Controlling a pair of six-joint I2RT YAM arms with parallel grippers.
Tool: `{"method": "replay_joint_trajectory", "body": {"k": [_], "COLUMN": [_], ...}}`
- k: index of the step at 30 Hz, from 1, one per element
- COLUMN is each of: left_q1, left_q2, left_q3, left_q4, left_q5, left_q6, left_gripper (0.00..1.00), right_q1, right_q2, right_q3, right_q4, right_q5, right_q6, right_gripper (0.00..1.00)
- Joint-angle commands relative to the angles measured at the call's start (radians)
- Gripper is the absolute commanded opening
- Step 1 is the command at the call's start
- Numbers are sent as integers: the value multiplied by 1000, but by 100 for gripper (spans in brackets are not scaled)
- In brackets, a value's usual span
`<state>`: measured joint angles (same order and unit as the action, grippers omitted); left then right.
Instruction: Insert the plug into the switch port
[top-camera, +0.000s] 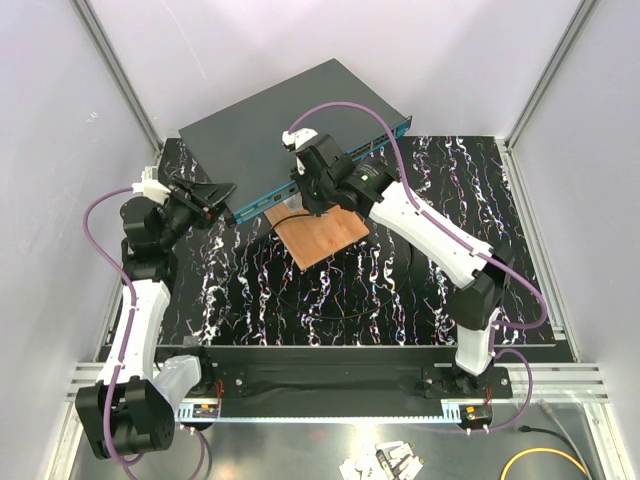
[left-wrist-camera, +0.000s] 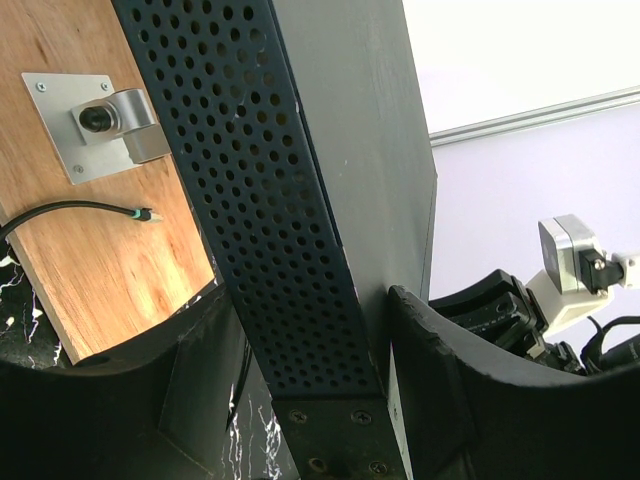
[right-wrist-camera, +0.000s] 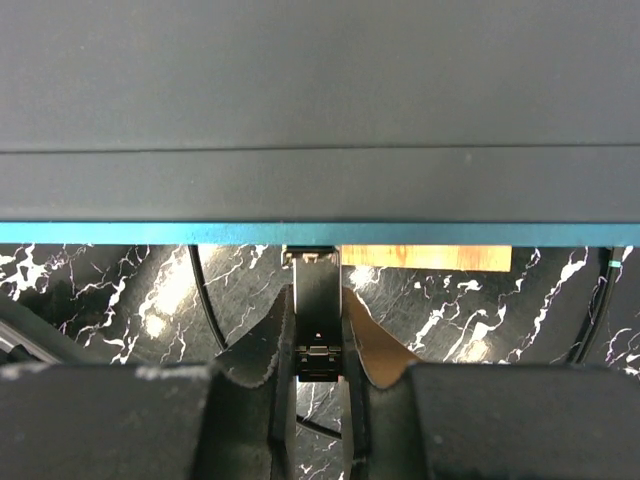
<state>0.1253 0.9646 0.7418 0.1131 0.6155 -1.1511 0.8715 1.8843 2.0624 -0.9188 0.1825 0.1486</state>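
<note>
Black marbled table (top-camera: 400, 290), switch (top-camera: 280, 120) held up above it. Your left gripper (left-wrist-camera: 312, 300) clamps its corner; your right gripper (right-wrist-camera: 318, 298) pinches the plug (right-wrist-camera: 318, 322), tip at the teal strip (right-wrist-camera: 150, 233) (port itself hidden). Step: final alignment. Next, you likely need a straight, gentle push.

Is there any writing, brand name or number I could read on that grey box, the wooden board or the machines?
None can be read.
The dark-grey box and its teal strip show no lettering from these angles.
The wooden board and its metal plate are bare.
White scraps below the arm bases may carry print, too small to tell.
</note>
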Motion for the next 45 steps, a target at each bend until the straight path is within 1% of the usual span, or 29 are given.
{"method": "replay_joint_trajectory", "body": {"k": [1,10,11,12,14,15,18,20,21,22,25,26,29,32,35,39,41,45], "left_q1": [-53,-62,-62,-64,-62,-64,-64,-65,-65,-65,-67,-67,-66,-65,-67,-67,-67,-67], "left_q2": [0,6,6,6,8,10,13,13,13,13,14,14,13,14,14,14,16,17], "left_q3": [1,-4,-2,-1,-1,-1,1,1,2,4,7,7,5,8,8,10,8,11], "left_q4": [66,62,60,57,56,56,57,56,54,48,40,39,39,34,28,23,19,19], "left_q5": [43,43,43,40,39,41,41,40,39,41,41,41,39,40,38,39,38,41], "left_q6": [40,45,45,48,50,50,48,50,53,54,60,62,62,67,71,74,74,76], "left_gripper": [13,13,13,13,13,13,13,13,13,13,13,13,13,13,13,13,13,13], "right_q1": [-25,-25,-26,-25,-25,-25,-23,-25,-25,-25,-23,-23,-31,-31,-31,-40,-46,-46], "right_q2": [9,50,58,58,58,56,49,42,38,35,6,-16,-60,-96,-120,-154,-181,-200], "right_q3": [73,153,171,176,182,177,154,142,136,131,96,70,13,-34,-70,-133,-174,-200], "right_q4": [37,49,51,57,63,69,87,87,86,89,95,101,110,115,95,74,87,92], "right_q5": [9,35,41,43,54,55,64,69,72,72,66,49,23,-1,-35,-90,-92,-98], "right_q6": [19,23,25,26,35,39,46,46,42,36,20,8,5,-14,-36,-56,-57,-67], "right_gripper": [0,0,2,6,8,13,12,17,22,30,39,52,61,63,68,68,63,56]}}
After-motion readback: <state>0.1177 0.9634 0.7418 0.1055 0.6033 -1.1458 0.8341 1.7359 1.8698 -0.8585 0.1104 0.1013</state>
